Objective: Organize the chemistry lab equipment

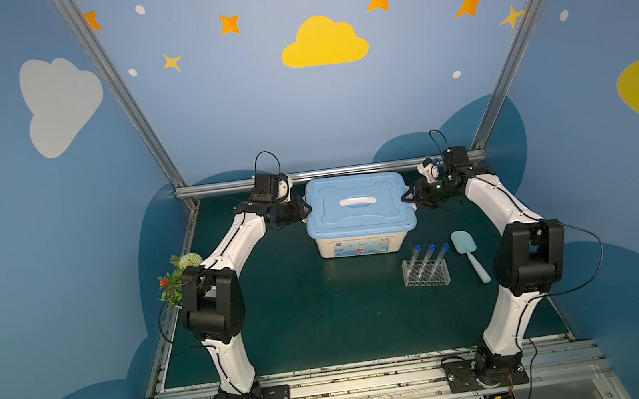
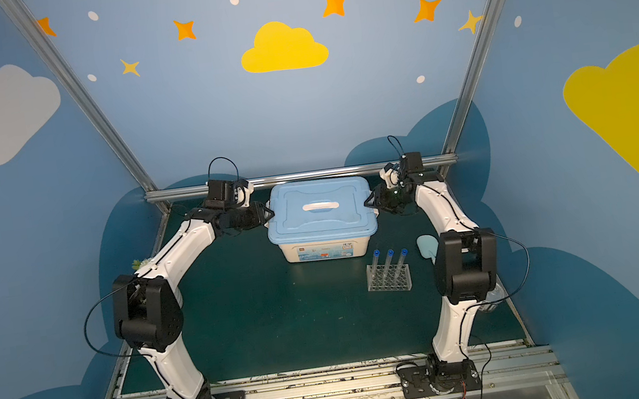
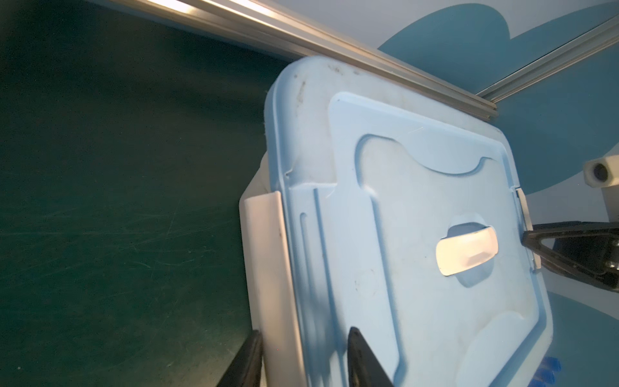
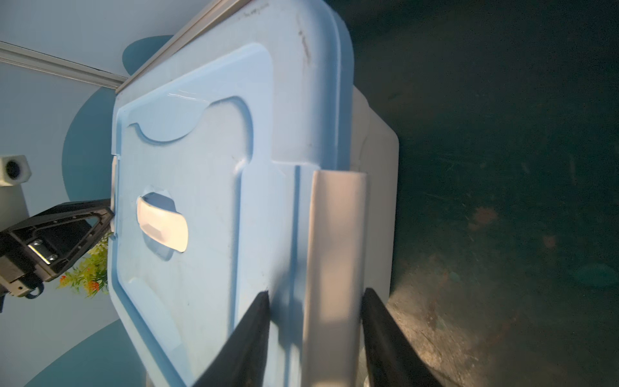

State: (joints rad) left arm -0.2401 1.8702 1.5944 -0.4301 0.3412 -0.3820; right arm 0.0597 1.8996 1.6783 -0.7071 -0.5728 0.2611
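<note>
Left gripper (image 1: 308,209): part open, astride white left latch (image 3: 268,268) of bin (image 1: 326,248), nothing clamped. Right gripper (image 1: 403,198): likewise part open, astride right latch (image 4: 335,251). Blue lid (image 1: 359,208) on. Front sticker on bin: print too small to read. Near bin's front-right corner, clear rack (image 1: 427,280), long axis left-right. Three clear test tubes (image 1: 428,259) standing in it, leaning, blue caps up and away.

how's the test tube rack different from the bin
The test tube rack is clear and small; the bin is opaque white and far bigger. The rack is open-topped, with three blue-capped test tubes leaning in it; the bin is shut under its blue lid. The bin sits at the back, the rack nearer the front right. Both stand on the green mat.
</note>
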